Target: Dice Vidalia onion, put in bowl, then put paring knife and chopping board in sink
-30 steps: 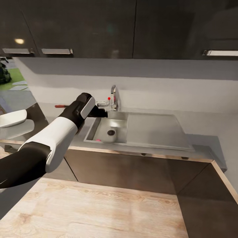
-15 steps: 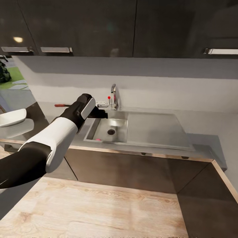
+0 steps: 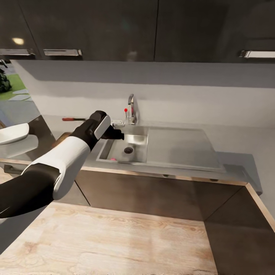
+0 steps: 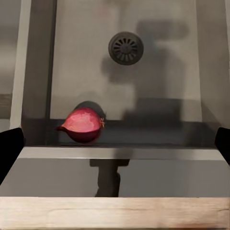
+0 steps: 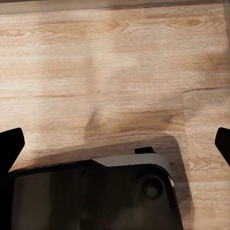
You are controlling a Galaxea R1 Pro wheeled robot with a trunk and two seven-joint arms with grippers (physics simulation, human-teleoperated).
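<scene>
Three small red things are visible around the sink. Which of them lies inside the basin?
The pinkish-red round onion lies inside the grey steel sink, against its near wall. The red tap knob stands above the rim, and the red-handled knife lies on the grey countertop behind.

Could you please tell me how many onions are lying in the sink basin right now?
1: the small pinkish-red round onion rests on the floor of the grey steel sink, against its near wall, apart from the round drain. None seems hidden.
</scene>
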